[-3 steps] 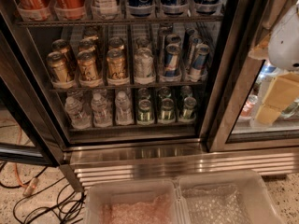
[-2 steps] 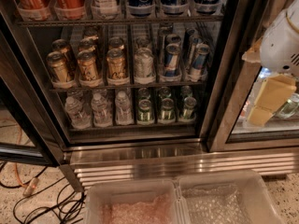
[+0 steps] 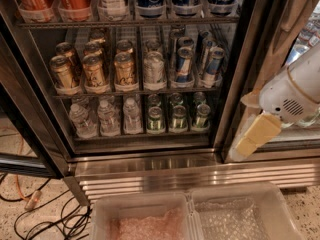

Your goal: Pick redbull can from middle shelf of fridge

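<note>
End effector [image 3: 257,135] hangs low at right, outside the fridge [image 3: 150,166] shelves — spread wide open. Approach step only; next I must lift it leftward to the redbull can [image 3: 183,65].

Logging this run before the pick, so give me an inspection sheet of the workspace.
Surface: middle shelf, wire rack, rows of cans.
Job's things: redbull cans upright at shelf's right end; fridge, stainless base.
Clutter: gold cans, pale silver cans to their right.
Gripper: gripper right of the shelves, low, away from the cans.
Cables: cables on floor, lower left.
Surroundings: two clear bins below the fridge.
</note>
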